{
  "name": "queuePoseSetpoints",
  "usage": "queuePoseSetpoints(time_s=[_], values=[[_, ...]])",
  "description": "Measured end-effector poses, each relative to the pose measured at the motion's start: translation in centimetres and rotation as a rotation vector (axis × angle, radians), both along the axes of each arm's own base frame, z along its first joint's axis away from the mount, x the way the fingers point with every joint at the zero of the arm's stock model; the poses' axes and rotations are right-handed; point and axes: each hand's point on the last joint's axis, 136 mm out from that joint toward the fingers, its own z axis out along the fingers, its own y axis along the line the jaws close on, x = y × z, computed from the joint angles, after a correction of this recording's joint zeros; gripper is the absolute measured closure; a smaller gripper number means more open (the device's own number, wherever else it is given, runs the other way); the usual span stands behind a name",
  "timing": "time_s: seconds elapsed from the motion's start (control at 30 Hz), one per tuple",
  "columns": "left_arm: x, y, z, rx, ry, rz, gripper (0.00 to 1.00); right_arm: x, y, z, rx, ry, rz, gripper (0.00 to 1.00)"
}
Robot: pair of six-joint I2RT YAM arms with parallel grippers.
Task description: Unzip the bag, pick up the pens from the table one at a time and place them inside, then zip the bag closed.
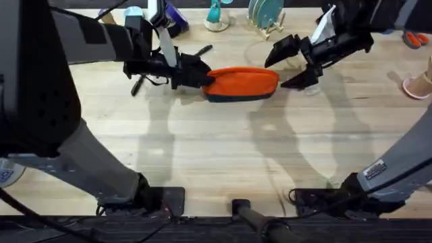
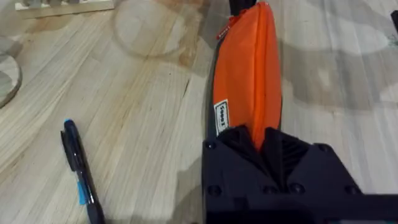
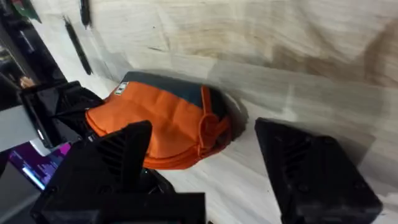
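The left end effector (image 1: 196, 73) pinches the bag's (image 1: 243, 82) end to anchor it on the table (image 1: 216, 148); the right end effector (image 1: 291, 62) gapes empty beside the far end (likely for the zipper).

A: The surface (image 1: 223, 148) is seen to be pale wood, planked, with grain lines and a matt, faintly sheened finish; darker ring stains are noted in the left wrist view.

B: The bag (image 1: 241, 82) is read as woven cloth, orange, matt, softly creased, with a darker strip along its base and a small sewn label.

A: A pen (image 2: 79, 172) is shown as smooth black plastic, slightly glossy, with a blue band.

B: The left tool (image 2: 267, 146) is made of black matt plastic, ribbed on the inner faces. The right tool (image 3: 205, 168) is given the same dull black finish, with ridged pads.
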Motion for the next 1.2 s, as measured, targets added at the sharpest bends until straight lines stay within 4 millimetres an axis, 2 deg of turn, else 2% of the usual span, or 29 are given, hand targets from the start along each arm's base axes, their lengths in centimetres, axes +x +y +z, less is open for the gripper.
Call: queuePoseSetpoints(time_s=[0.23,0.57,0.77,0.9,1.0,1.2], values=[[0.0,0.0,0.0,0.000,0.000,0.000,0.958,-0.1,1.2,0.4,0.033,-0.007,0.021,0.025],[0.0,0.0,0.0,0.000,0.000,0.000,0.958,0.2,1.3,0.5,0.040,-0.023,0.022,0.194],[0.0,0.0,0.0,0.001,0.000,0.000,0.958,0.2,1.3,0.5,0.039,-0.023,0.021,0.373],[0.0,0.0,0.0,0.002,0.000,0.000,0.958,0.3,1.2,0.4,0.033,-0.025,0.019,0.575],[0.0,0.0,-0.1,0.005,0.000,0.001,0.958,0.3,1.1,0.4,0.029,-0.026,0.019,0.791],[0.0,0.1,-0.1,0.007,0.000,0.002,0.958,0.4,1.0,0.3,0.024,-0.027,0.017,0.882]])
